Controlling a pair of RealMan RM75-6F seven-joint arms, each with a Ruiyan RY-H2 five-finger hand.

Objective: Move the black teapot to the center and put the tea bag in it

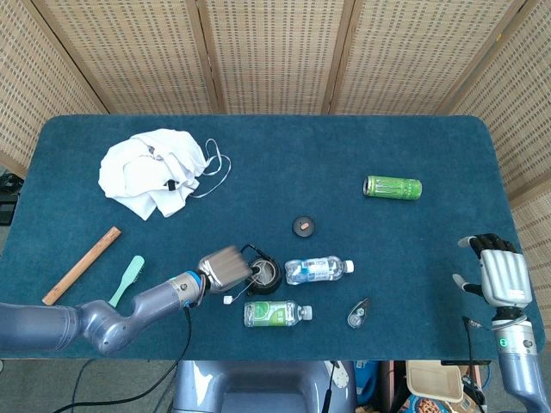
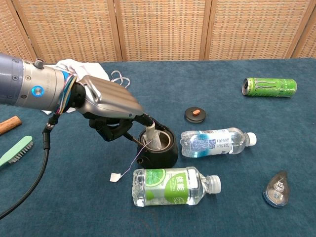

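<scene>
The black teapot [image 2: 160, 149] stands lidless at the front middle of the table, also seen from above [image 1: 265, 274]. The white tea bag [image 2: 157, 143] lies inside it. Its string runs over the rim to a paper tag [image 2: 116, 177] on the table. My left hand [image 2: 111, 104] hovers just left of the pot with one fingertip [image 2: 150, 133] dipped into the opening, touching the bag, and the other fingers curled under the palm. My right hand [image 1: 499, 277] stays at the table's right edge, holding nothing, fingers apart.
The teapot lid [image 2: 196, 114] lies behind the pot. A clear water bottle [image 2: 215, 141] lies right of the pot, a green-label bottle [image 2: 173, 186] in front. A green can [image 2: 269, 87], small clear object [image 2: 276, 189], white cloth [image 1: 155, 170], wooden stick [image 1: 82, 265] and brush [image 1: 126, 280] lie around.
</scene>
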